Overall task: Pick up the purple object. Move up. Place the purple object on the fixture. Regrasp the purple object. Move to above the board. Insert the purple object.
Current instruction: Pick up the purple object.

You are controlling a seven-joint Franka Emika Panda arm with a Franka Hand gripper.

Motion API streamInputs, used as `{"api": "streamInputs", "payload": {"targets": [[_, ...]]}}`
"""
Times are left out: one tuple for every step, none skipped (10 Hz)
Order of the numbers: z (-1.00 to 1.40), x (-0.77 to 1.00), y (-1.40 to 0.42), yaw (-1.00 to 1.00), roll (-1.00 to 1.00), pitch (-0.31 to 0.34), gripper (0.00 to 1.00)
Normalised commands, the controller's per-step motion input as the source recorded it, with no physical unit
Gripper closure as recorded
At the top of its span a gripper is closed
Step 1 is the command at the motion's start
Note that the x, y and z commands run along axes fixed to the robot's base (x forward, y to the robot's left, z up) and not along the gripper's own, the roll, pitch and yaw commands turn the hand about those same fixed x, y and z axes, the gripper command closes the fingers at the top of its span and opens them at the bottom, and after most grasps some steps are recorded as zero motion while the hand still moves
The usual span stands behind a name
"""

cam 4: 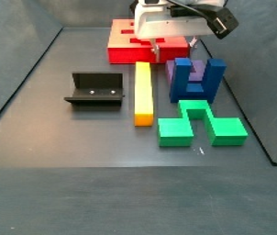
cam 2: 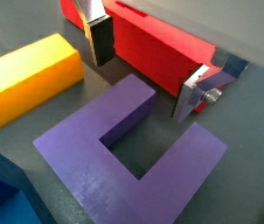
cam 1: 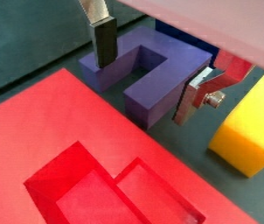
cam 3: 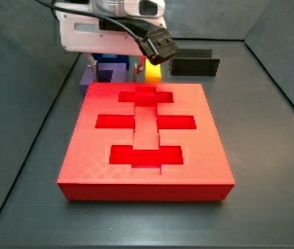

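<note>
While the purple object (cam 2: 128, 153) lies flat on the worktop between the board (cam 1: 52, 131) and the blue block, we judge the pick underway: the gripper (cam 2: 146, 66), jaws open and empty, straddles one prong and must next descend and close.

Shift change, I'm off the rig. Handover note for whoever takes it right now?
Gripper: open, low over the purple object, one finger on each side of a prong, not closed on it.
Purple object: flat on the floor between the board and the blue block.
Fixture: empty, across the yellow bar from the gripper.
Board: slots show nothing in them.
Done: approach only.
Left: grasp, lift, place on fixture, regrasp, move above board, insert.
</note>
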Motion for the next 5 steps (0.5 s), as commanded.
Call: {"api": "streamInputs", "payload": {"targets": [[-0.27, 0.02, 0.13, -0.03, 0.10, 0.146, 0.00], [-0.25, 0.08, 0.17, -0.01, 0.09, 0.143, 0.00], [-0.19, 0.00, 0.06, -0.04, 0.07, 0.119, 0.00], [-0.10, -0.02, 0.00, -0.06, 0.03, 0.069, 0.00], [-0.14, -0.07, -0.02, -0.08, 0.05, 0.063, 0.00]]}}
